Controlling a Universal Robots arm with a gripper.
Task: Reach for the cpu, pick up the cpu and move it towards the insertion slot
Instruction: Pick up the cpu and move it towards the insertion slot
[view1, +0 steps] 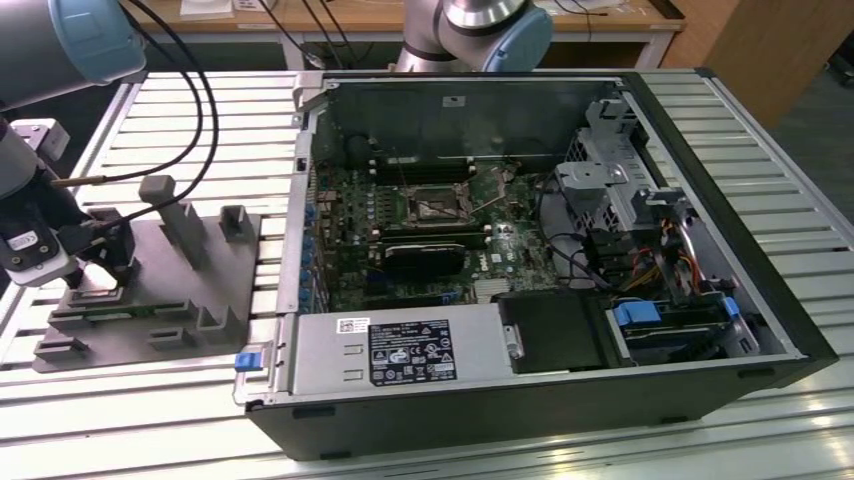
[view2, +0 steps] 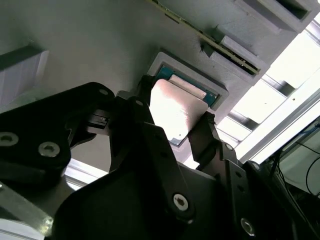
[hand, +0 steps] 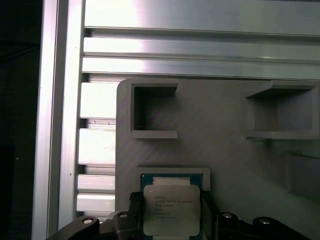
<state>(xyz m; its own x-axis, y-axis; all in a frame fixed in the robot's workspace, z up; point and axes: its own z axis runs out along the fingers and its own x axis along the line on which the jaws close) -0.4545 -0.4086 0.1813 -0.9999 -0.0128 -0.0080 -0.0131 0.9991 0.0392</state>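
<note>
At the exterior view's left, the arm's tool (view1: 96, 283) reaches down onto a grey plastic fixture (view1: 187, 250) with upright posts, which rests on a slatted metal tabletop (view1: 200, 110). In both wrist views the cpu (hand: 171, 210) lies between the tool's two dark fingers (hand: 134, 201), which are pinched against two opposite edges of the chip. The cpu is at a shallow, pale-rimmed pocket (hand: 172, 173) in the fixture; whether it has left the pocket floor cannot be told. The chip is slightly oblong, its long axis parallel to the fingers' gripping faces. It lies roughly flat with its metal top facing up toward the wrist cameras. That top is silvery-white and glossy, with small dark print on it, and a thin blue-green edge of board shows along one side.

Further toward the exterior view's right stands an open computer case (view1: 747, 250). The insertion slot (view1: 435, 206) sits on the green board inside — a square metal frame with a dark centre, well apart from the tool and the cpu.
</note>
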